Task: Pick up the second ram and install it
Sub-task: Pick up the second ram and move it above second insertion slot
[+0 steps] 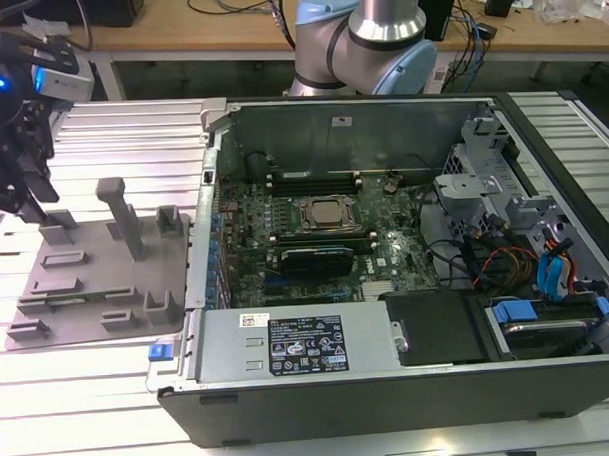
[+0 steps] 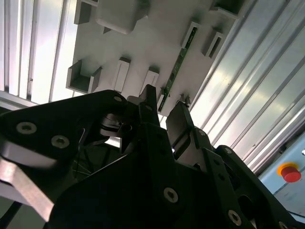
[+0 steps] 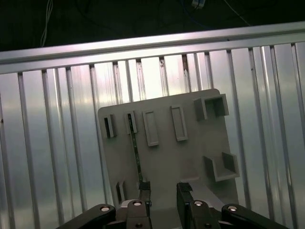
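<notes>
The second ram (image 3: 135,148) is a thin green stick standing on edge in the slots of a grey holder plate (image 3: 190,157). In the second wrist view the ram (image 2: 178,67) runs lengthwise just beyond my fingertips. My gripper (image 3: 163,191) hangs above the plate with one end of the stick close by one finger. The jaws are open with nothing between them, which also shows in the second wrist view of the gripper (image 2: 164,107). In the exterior view the gripper (image 1: 41,202) is at the far left, over the grey holder plate (image 1: 97,295).
An open computer case (image 1: 390,385) lies to the exterior view's right of the plate, with its motherboard (image 1: 386,255) and square processor (image 1: 329,213) exposed. Grey posts (image 1: 119,214) rise from the plate. Both sit on a ribbed metal table (image 1: 80,386). A red button (image 2: 290,172) is nearby.
</notes>
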